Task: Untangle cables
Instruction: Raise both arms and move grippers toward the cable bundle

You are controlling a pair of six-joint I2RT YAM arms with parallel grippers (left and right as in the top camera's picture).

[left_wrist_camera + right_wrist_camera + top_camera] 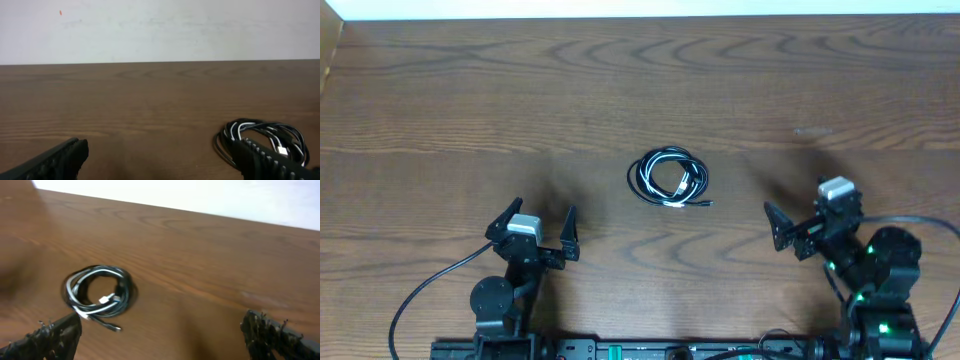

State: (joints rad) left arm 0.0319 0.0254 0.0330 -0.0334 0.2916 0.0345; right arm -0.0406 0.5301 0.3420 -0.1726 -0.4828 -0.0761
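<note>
The cables lie in one small coiled bundle at the middle of the wooden table, black cords wound together with a white one, a plug end sticking out at the lower right. The bundle also shows in the left wrist view at the right, partly behind my right finger, and in the right wrist view at the left. My left gripper is open and empty, below and left of the bundle. My right gripper is open and empty, to the bundle's right. Neither touches the cables.
The dark wooden table runs back to a white wall. Thick black arm wires trail near the arm bases at the front edge. A faint pale scuff marks the table at the right.
</note>
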